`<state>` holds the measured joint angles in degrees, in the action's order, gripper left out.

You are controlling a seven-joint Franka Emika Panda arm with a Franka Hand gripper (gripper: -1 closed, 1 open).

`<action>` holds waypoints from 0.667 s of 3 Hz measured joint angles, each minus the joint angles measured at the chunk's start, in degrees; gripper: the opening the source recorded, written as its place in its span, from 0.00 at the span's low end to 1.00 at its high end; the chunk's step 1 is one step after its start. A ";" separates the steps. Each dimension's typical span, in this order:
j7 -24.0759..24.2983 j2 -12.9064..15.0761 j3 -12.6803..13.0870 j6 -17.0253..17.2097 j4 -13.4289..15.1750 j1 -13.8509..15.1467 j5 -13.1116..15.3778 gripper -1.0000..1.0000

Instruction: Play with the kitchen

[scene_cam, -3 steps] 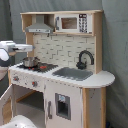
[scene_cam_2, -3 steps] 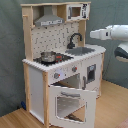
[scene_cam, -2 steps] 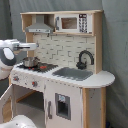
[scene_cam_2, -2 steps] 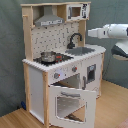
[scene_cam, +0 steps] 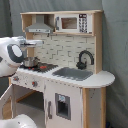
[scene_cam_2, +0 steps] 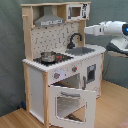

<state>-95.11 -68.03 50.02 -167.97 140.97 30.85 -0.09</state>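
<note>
Though the arm reaches in from the second exterior view's right toward the top of the kitchen, its tool is only a pale tip beside the right post, and I cannot tell whether it is released or clenched. In the first exterior view the arm fills the left edge as a white rounded body with a dark joint, with its forward part just below the hood. Just past the tool in the second exterior view stands the black faucet, curved over the sink set in the white surface. Left of the sink lies the stovetop with a small pot on it. Above, a grey hood hangs under the top shelf, and a microwave sits at the upper right. Below the stovetop the oven door is swung sideways and open. The kitchen stands on a wooden floor before a grey curtain.
</note>
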 joint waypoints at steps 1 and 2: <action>-1.45 4.21 0.55 -3.19 -2.05 2.12 0.00 1.00; -3.23 9.02 1.19 -6.14 -3.82 3.77 0.00 1.00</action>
<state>-98.34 -59.01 51.21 -174.11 137.15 34.62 -0.09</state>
